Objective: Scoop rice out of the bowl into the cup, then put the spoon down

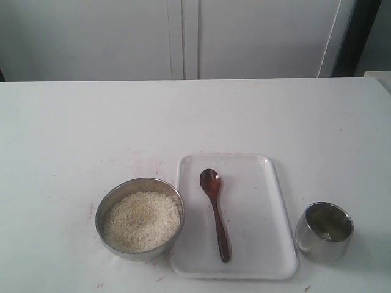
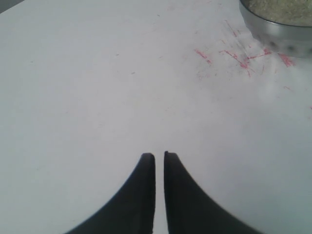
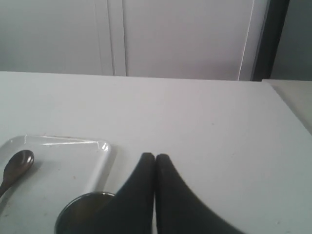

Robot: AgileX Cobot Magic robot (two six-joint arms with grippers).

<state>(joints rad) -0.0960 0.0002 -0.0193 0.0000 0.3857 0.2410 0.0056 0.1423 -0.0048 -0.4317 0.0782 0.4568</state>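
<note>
Your spoon (image 1: 215, 213) lies on the white tray (image 1: 256, 201), between the bowl (image 1: 113, 198) of rice (image 1: 142, 221) and the cup (image 1: 317, 247), touched by neither gripper. The left gripper (image 2: 159, 156) has its 2 fingers drawn to a thin slit, gripping nothing, over bare table (image 2: 73, 97), with the bowl well off from the tips. The right gripper (image 3: 155, 157) is pressed closed and empty. The cup sits just beside its fingers, and the spoon is farther off on the tray.
</note>
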